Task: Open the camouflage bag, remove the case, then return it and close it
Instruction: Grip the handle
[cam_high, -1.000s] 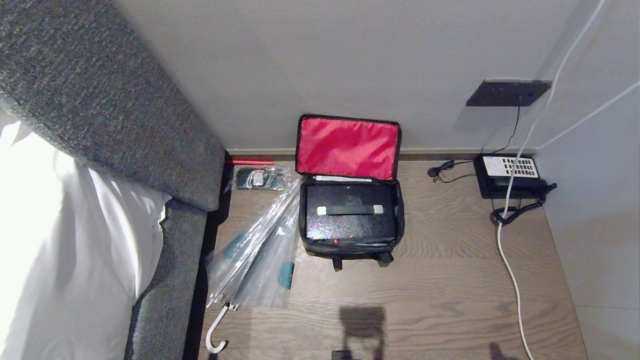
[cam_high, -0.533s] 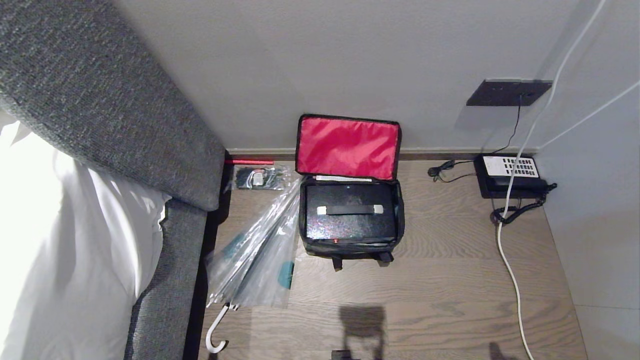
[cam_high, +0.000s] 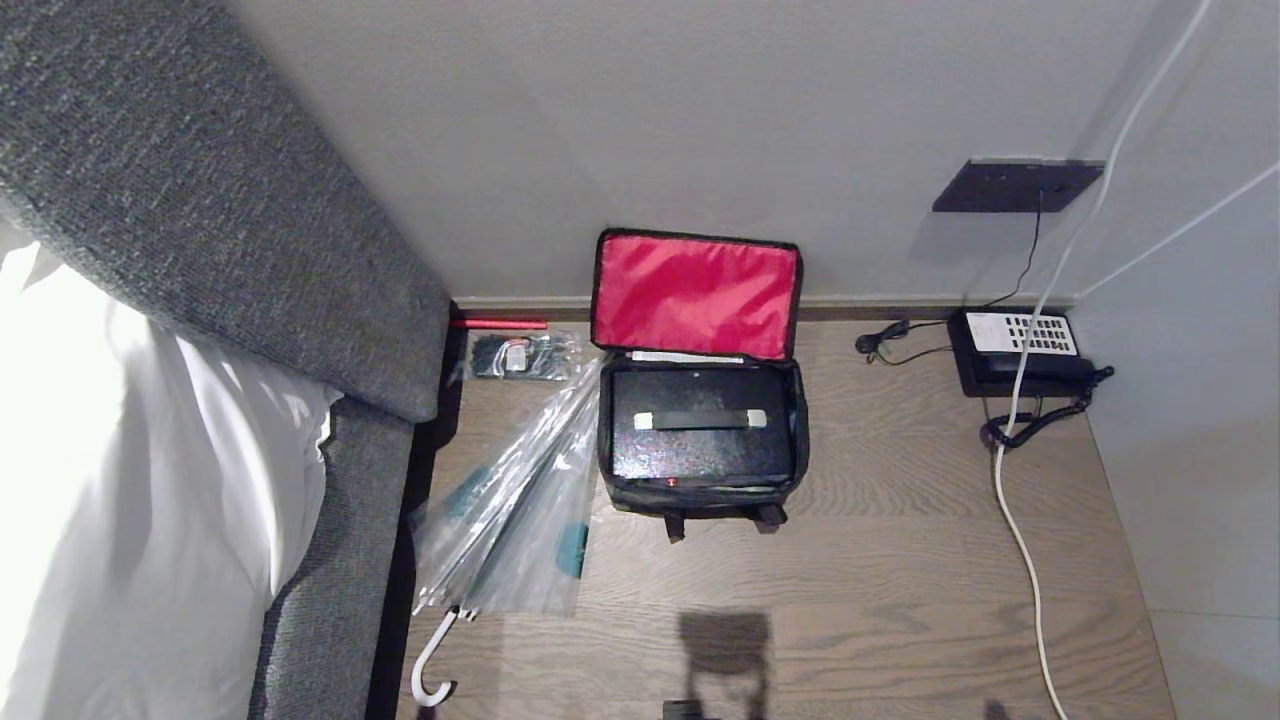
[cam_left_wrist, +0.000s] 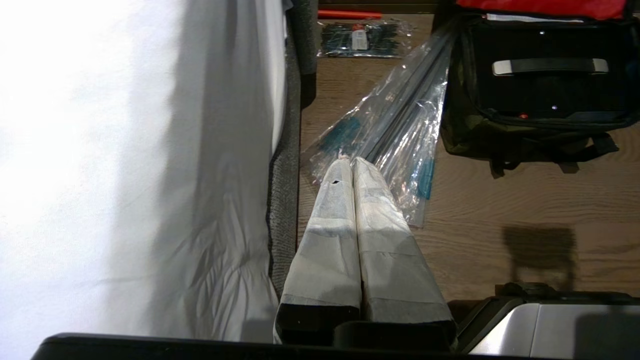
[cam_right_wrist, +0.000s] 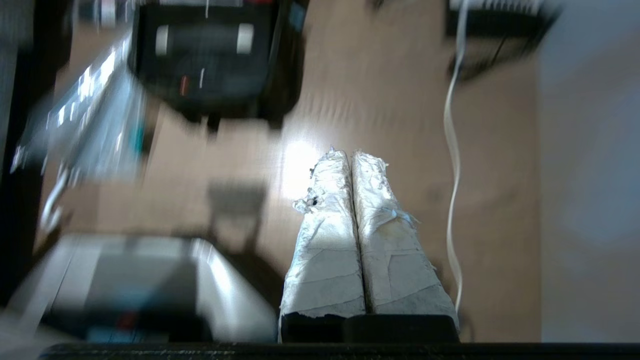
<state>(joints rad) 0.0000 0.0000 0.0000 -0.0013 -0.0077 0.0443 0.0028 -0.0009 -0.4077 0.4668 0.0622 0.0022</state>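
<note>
The boxy soft bag with black sides and dark camouflage cloth (cam_high: 700, 440) stands on the wooden floor (cam_high: 900, 560) against the far wall, roughly central in the head view. Its lid (cam_high: 695, 295) is already thrown back, leaning upright on the wall and showing a red lining. Inside the bag, filling the opening, sits a glossy black hard case (cam_high: 700, 435) with a black carry handle on silver ends (cam_high: 700, 419). The handle and the case's long axis run left to right, parallel to the wall.

Neither arm shows in the head view. Both wrist views look forward at the bag from the near side. The right gripper (cam_right_wrist: 351, 155) has its white-taped fingers pressed together, holding nothing, above bare floor, with the bag ahead and to its left. The left gripper (cam_left_wrist: 352, 161) is likewise clenched empty, with the bag ahead and to its right. Which arm is nearer is hard to judge; the right wrist view is smeared, so I would only guess that arm is the one at work. Since the opening step looks done, the coming move is likely a reach forward to the handle, crossing its length with parted fingers.

A clear plastic-wrapped umbrella with a white hooked handle (cam_high: 515, 510) lies touching the bag's left side. A small black plastic-bagged packet (cam_high: 520, 356) lies far left. A black desk telephone (cam_high: 1015, 350) and a white cable (cam_high: 1020, 540) lie close together on the right. A grey upholstered bed frame with white sheets (cam_high: 200, 300) fills the left.
</note>
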